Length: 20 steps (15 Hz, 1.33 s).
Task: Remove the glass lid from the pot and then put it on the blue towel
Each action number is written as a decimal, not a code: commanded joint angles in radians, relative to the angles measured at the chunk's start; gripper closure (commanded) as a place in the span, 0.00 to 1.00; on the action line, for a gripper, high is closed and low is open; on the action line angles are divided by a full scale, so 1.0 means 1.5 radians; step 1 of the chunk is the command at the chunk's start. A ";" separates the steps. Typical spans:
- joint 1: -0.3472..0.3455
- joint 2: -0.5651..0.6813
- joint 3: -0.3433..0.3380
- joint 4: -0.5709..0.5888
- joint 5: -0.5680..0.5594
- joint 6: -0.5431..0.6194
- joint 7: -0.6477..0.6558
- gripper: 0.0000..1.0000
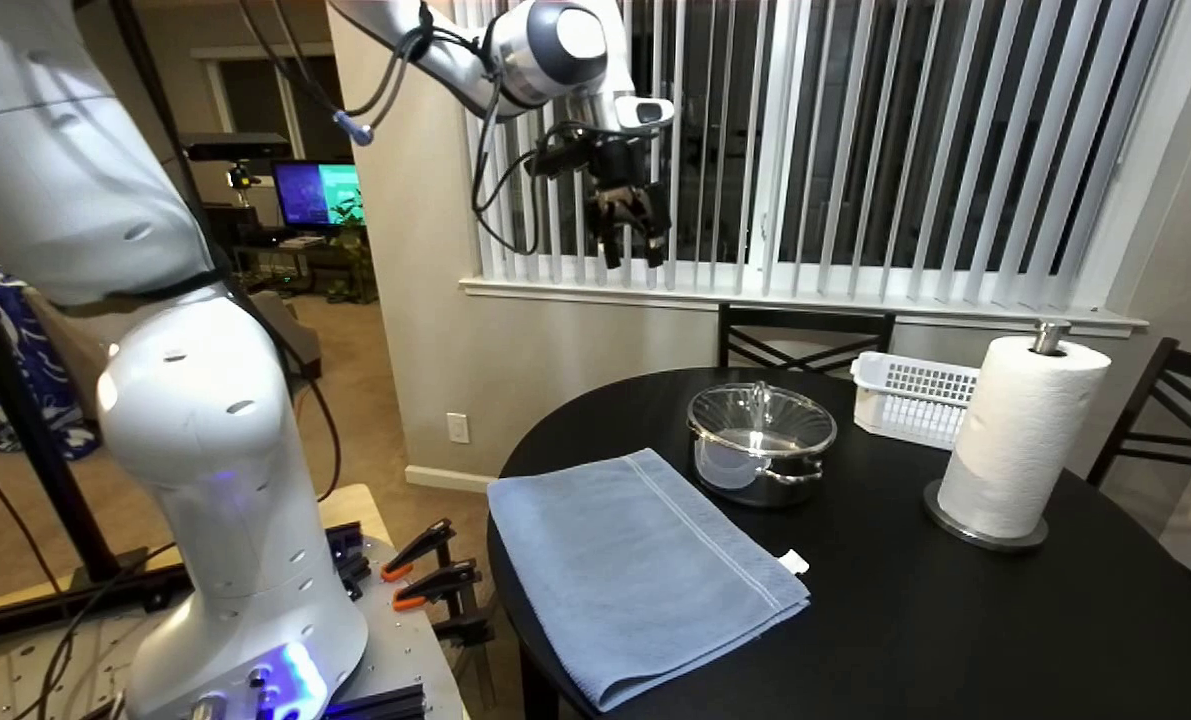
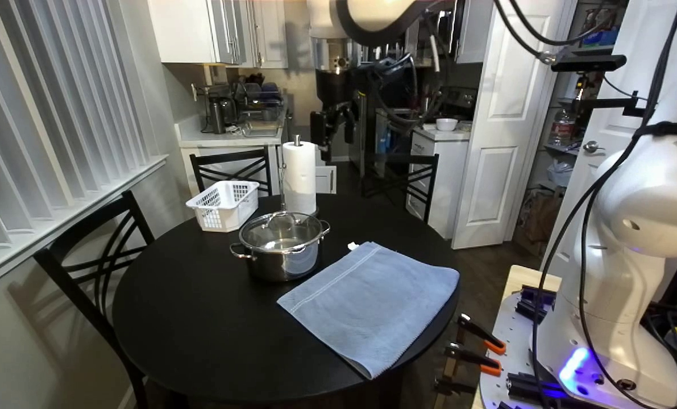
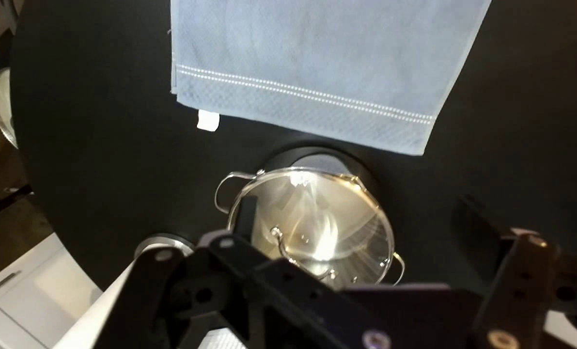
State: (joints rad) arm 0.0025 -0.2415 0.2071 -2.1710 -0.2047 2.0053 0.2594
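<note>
Hanging above round black bench (image 1: 915, 610): black two-fingered claw (image 1: 633, 258), pointing down, jaws apart. Near silver steel pot (image 2: 284, 267): white slatted basket (image 1: 910, 412), white paper-towel roll (image 1: 1021, 440).

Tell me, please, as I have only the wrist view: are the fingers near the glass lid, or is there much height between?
Observer: Much height. In both exterior views the fingers hang well above the glass lid.
Operator: Thank you. My picture cuts the blue towel at the top. Where does it lie in relation to the robot's base?
Observer: It lies between the pot and the robot's base.
Operator: And the grey ring at the lower left of the pot in my picture: what stands on it?
Observer: A paper towel roll, upright.
</note>
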 commanded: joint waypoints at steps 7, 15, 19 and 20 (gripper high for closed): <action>0.043 0.264 -0.047 0.272 0.010 -0.095 0.113 0.00; 0.059 0.310 -0.106 0.300 0.070 -0.080 0.339 0.00; 0.059 0.307 -0.107 0.294 0.057 -0.079 0.294 0.00; 0.060 0.307 -0.107 0.294 0.056 -0.079 0.294 0.00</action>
State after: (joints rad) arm 0.0772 0.2187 0.0641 -1.7314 -0.1241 1.8892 0.7028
